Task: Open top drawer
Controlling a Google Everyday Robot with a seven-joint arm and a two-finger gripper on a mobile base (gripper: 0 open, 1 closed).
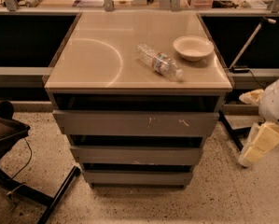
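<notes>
The top drawer [136,123] is the widest grey front of the cabinet, with pale scratches right of centre. It stands out a little from under the countertop, with a dark gap above it. My gripper [260,144], pale yellow below a white arm housing [275,104], hangs at the far right. It is off the cabinet's right side, about level with the lower drawers, and apart from the top drawer.
Two narrower grey drawers [135,155] [136,177] sit below. On the beige countertop [92,55] lie a plastic water bottle [158,62] and a white bowl [193,47]. A black chair base [17,171] stands at left. A black stand leg [230,132] is at right.
</notes>
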